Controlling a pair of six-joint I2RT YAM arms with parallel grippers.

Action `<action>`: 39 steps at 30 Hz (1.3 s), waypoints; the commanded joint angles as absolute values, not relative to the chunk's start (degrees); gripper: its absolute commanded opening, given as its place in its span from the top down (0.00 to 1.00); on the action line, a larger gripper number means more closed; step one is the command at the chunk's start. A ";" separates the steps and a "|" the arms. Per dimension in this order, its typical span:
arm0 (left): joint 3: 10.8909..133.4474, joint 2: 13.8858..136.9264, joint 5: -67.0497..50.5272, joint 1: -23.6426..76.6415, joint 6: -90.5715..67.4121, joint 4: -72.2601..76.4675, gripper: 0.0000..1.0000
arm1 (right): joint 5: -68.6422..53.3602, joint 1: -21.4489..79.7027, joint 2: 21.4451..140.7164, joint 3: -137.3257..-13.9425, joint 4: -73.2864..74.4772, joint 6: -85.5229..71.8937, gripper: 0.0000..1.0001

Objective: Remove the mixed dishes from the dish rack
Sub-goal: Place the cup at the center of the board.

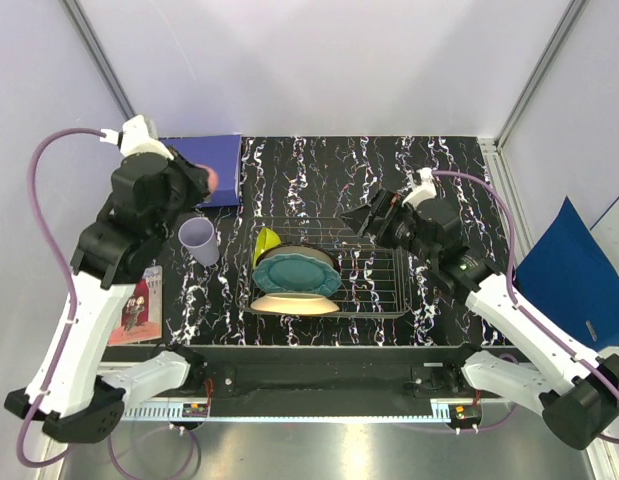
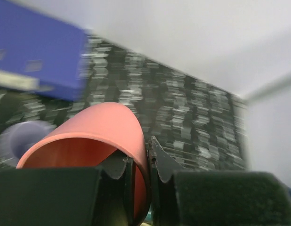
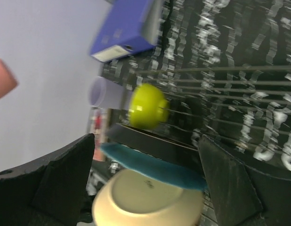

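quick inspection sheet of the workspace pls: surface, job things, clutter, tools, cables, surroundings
surface: black table with white marbling
job's things: dish rack holds teal plate, cream bowl and yellow-green bowl at its left end; lavender cup on the table, apart from the rack; salmon-pink piece lifted
clutter: blue binder far left; red booklet near left
grippers: left tool shut on the salmon-pink piece's rim; right tool open, facing the racked dishes
cables: purple cables loop off both arms, clear of the dishes
surroundings: white walls; blue folder outside, right

Left end effector [image 2: 149, 153] clamped, raised; right end effector [image 3: 146, 141] spread wide.
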State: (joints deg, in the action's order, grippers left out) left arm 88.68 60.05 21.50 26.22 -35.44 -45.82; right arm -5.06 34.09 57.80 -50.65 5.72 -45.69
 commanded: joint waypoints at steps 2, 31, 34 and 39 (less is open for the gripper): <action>89.48 68.46 26.21 16.63 -33.05 -61.17 1.00 | 4.22 34.19 55.72 -50.01 16.87 -41.13 0.00; 76.91 85.52 17.93 6.86 -32.52 -47.81 0.95 | 5.89 34.19 52.64 -43.15 16.61 -36.83 0.00; 77.43 84.55 17.93 6.50 -31.65 -47.46 0.64 | 5.63 34.19 53.26 -43.15 16.26 -36.83 0.00; 81.90 81.66 18.11 6.42 -30.59 -47.99 0.29 | 5.27 34.28 54.32 -43.24 15.47 -37.27 0.00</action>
